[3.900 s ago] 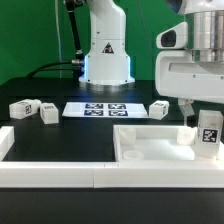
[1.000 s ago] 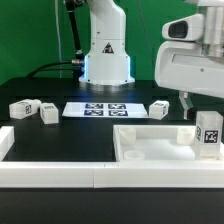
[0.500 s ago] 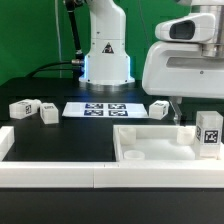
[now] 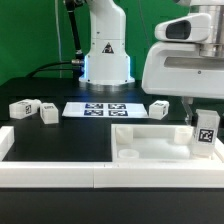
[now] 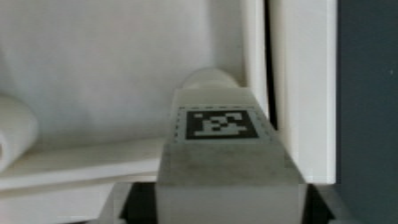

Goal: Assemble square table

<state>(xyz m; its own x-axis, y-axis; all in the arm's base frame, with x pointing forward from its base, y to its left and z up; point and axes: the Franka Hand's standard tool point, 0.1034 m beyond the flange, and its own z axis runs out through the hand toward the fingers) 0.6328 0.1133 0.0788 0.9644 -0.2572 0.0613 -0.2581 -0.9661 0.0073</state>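
Square table: in pieces, tray-like top [image 4: 150,143] flat on the black table [image 4: 90,135] toward the exterior view's right, just behind the white border rails [image 4: 50,172]. One tagged leg [image 4: 207,128] at the top's right edge, slightly tilted, tag toward the camera; impossible to tell whether inside the raised rim or just outside it. Claw [image 4: 199,116] down over that leg and closed part-way onto it, leg filling the gap between the fingers [image 5: 128,205] in the wrist view, so judged gripped rather than merely straddled. Three more legs [image 4: 22,107] loose on the table: two to the exterior view's left of the marker board [image 4: 95,108], one to its right. By the look of it, hard white plastic: light, stiff, smooth enough to slip or twist if pinched near an end. Best taken across two flat opposite faces, around mid-height, clear of the tag. Top too wide for the claw except at its rim.
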